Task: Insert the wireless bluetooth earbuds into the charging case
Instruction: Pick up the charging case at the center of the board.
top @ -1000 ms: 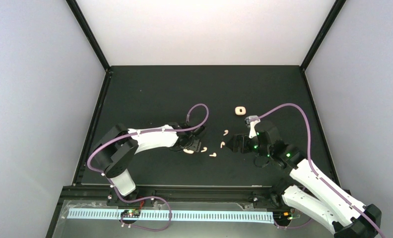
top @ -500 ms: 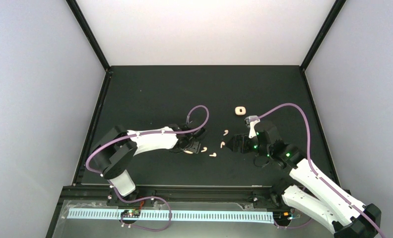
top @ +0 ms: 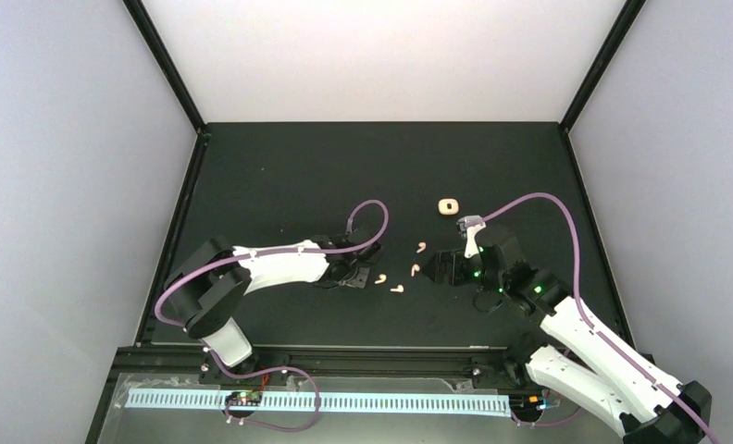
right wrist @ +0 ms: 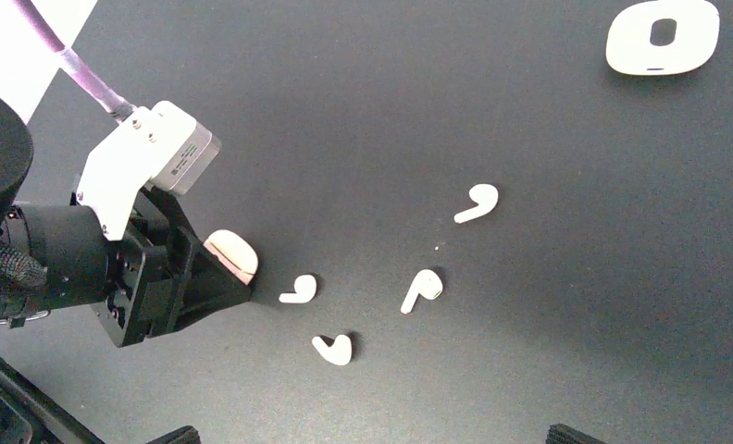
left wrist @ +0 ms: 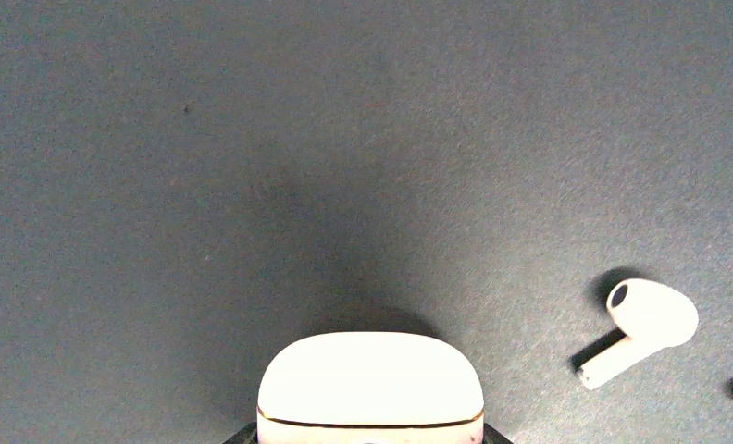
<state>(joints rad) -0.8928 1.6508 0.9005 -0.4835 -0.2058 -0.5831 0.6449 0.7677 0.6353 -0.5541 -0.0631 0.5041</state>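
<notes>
Left end effector has its fingers either side of the shut case. Honestly can't tell if it's actually clamped, but I'd guess it's steadying the case for loading. Four earbuds lie loose on the tabletop just past it, and the right end effector hangs over them spread wide, holding nothing.

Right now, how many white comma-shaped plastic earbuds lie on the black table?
4. One earbud beside the rounded cream case at the left gripper, a second below it in the right wrist view, a third mid-table, a fourth toward the other cream case. None appears hidden.
</notes>
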